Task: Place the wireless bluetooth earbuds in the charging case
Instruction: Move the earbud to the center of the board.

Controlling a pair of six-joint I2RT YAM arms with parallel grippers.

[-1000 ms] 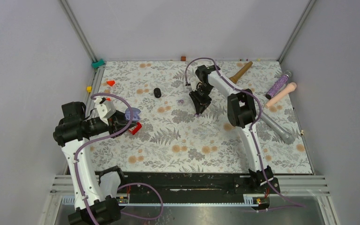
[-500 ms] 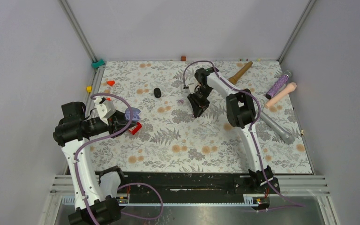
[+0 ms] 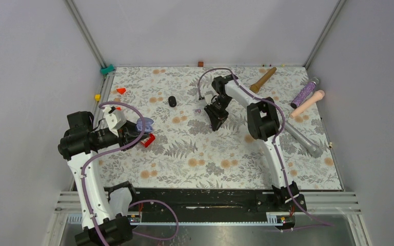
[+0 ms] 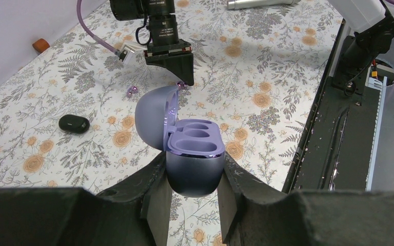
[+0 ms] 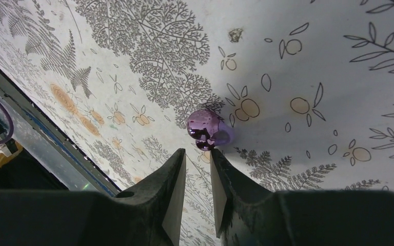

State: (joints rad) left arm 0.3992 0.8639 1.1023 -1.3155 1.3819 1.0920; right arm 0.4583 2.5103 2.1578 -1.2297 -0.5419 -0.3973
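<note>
Two black fingers of the right gripper (image 5: 197, 156) hang tips-down with only a narrow slit between them and nothing in it. Just past those tips, on the flower-printed tablecloth (image 5: 318, 56), lies a glossy pale purple plastic earbud (image 5: 208, 128). It is a rounded bead with a small stub, close against one fingertip, though I cannot say whether they touch. To my eye the jaws are set narrow because the bud is so tiny, and they are poised right over it for a pinch not yet made. A second pale purple earbud (image 4: 130, 91) lies near it on the cloth, a little toward the back wall, and a black oval pebble-shaped object (image 4: 74, 123) lies further off; I cannot pick out any black buds for certain. Across the table the left gripper (image 4: 194, 160) is pressed tight on both sides of the lavender egg-shaped charging case (image 4: 194, 177). It holds the case upright with its domed lid (image 4: 153, 115) swung back and the mouth turned up toward the other arm, presumably so a bud can be lowered straight in. Both moulded wells (image 4: 197, 134) show bare, so I judge that no earbud is seated yet.
</note>
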